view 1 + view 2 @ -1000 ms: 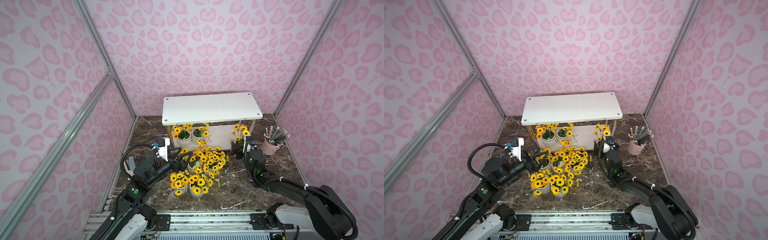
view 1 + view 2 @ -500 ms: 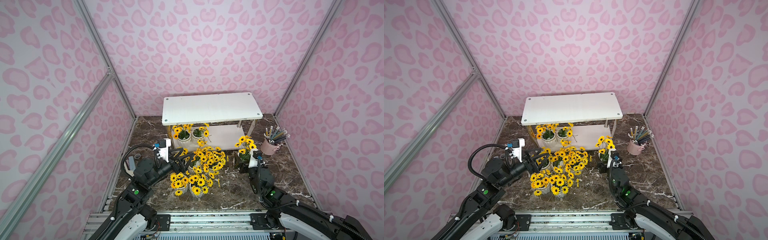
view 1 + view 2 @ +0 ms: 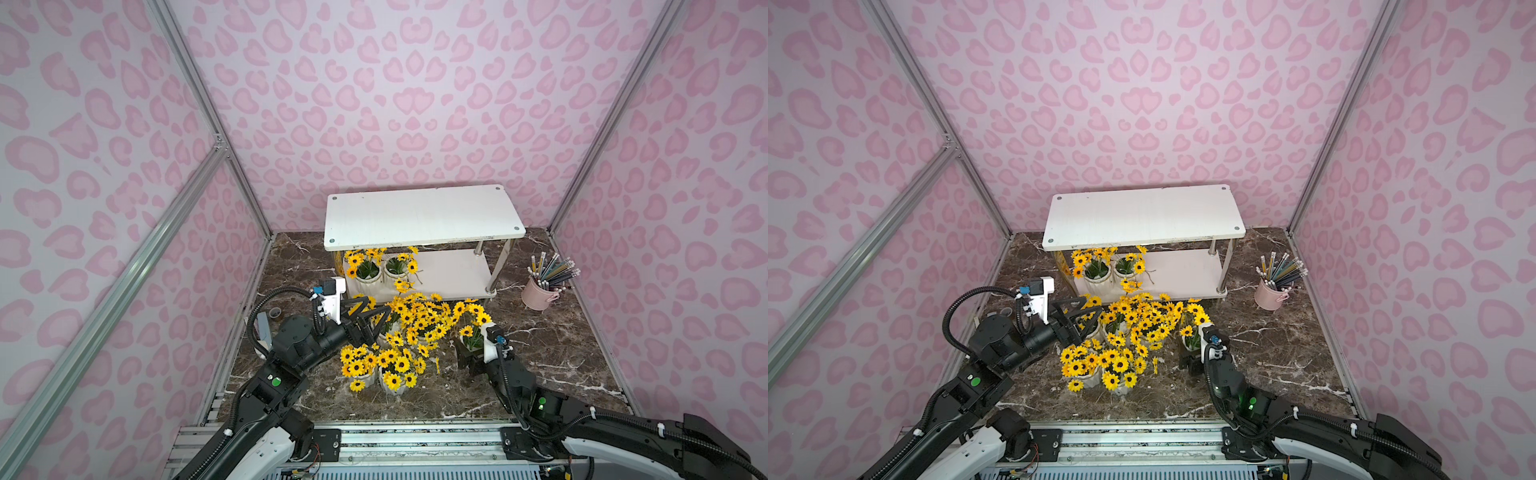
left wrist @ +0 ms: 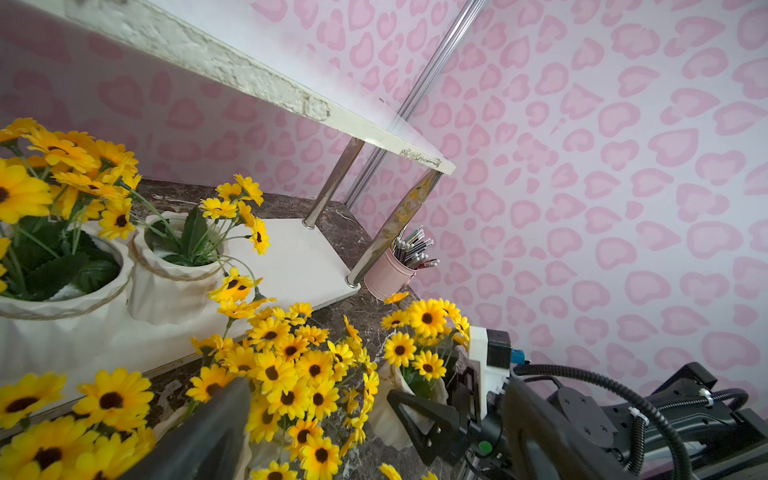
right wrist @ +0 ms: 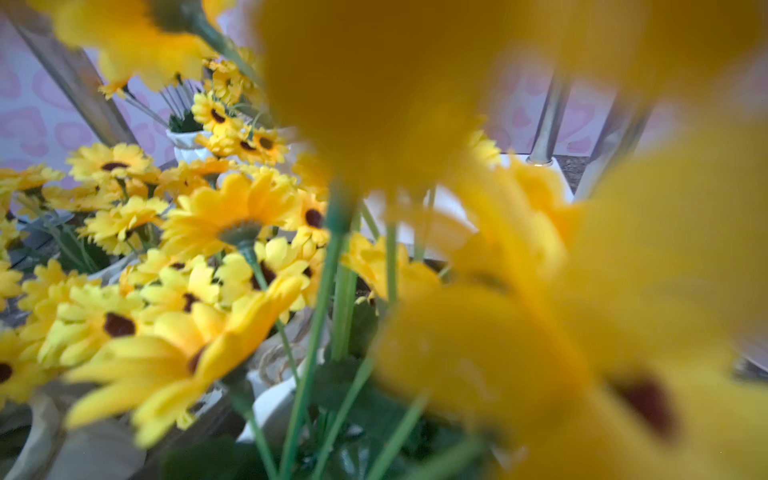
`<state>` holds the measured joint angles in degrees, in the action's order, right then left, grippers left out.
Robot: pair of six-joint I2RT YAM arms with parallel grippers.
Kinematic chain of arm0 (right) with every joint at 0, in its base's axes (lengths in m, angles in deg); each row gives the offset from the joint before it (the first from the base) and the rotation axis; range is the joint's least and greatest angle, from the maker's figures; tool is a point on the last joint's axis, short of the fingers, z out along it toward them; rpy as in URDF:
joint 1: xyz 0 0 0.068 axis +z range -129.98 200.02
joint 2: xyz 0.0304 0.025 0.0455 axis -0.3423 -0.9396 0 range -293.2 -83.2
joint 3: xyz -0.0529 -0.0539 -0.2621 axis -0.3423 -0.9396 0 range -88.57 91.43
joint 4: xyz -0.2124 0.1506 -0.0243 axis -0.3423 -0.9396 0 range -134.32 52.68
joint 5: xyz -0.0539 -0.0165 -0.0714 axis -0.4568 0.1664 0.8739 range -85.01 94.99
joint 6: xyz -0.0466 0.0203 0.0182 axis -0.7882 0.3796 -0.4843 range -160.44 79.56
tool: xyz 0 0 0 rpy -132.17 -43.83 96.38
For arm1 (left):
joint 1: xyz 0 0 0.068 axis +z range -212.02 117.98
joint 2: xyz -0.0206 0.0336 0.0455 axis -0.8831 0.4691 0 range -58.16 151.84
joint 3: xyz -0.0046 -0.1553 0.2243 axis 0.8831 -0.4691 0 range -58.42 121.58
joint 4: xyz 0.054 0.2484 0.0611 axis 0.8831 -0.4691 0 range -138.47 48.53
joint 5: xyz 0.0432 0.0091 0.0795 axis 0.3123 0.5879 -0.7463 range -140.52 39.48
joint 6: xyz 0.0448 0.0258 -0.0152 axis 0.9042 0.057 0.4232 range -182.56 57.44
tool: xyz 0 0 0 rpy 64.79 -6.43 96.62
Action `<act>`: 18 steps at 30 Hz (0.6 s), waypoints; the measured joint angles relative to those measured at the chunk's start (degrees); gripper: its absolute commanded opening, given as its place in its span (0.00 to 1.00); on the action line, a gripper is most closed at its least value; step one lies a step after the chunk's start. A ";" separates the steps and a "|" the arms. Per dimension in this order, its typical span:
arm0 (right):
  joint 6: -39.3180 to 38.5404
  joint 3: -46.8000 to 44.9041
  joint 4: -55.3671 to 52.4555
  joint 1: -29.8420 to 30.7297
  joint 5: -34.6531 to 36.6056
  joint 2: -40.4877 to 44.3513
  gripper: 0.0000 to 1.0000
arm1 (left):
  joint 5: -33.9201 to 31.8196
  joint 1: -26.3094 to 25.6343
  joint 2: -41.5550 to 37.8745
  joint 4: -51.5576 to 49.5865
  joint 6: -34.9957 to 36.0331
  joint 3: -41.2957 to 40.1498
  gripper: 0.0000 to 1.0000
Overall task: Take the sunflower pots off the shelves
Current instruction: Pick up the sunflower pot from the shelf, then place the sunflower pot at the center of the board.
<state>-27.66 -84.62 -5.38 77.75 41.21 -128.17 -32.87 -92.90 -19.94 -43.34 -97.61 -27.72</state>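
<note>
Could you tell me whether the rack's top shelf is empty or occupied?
Empty: the top shelf is bare; two sunflower pots sit on the lower shelf.

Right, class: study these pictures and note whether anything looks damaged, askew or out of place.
Yes: the white two-tier rack with chrome legs is damaged. In the left wrist view, the top board's edge is chipped and rough, its white coating flaked off, with another chip at the corner. Nothing looks spilled.
</note>
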 measured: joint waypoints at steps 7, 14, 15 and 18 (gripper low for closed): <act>-2.32 -1.07 8.98 7.28 1.49 -9.60 0.00 | -0.68 -0.15 0.02 0.00 0.15 0.02 0.97; -2.47 0.15 19.87 11.41 -0.31 -23.93 0.00 | -1.11 -0.31 -0.15 -0.04 0.59 0.07 0.97; -2.49 0.74 21.16 11.85 -0.44 -26.05 0.00 | -1.20 -0.31 -0.15 -0.04 0.59 0.15 0.97; -2.32 2.75 25.57 13.75 -0.87 -32.61 0.00 | -1.22 -0.31 -0.09 -0.22 0.81 0.59 0.97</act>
<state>-29.98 -81.87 20.20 91.50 40.34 -160.78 -34.09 -93.20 -20.03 -43.56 -96.80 -27.13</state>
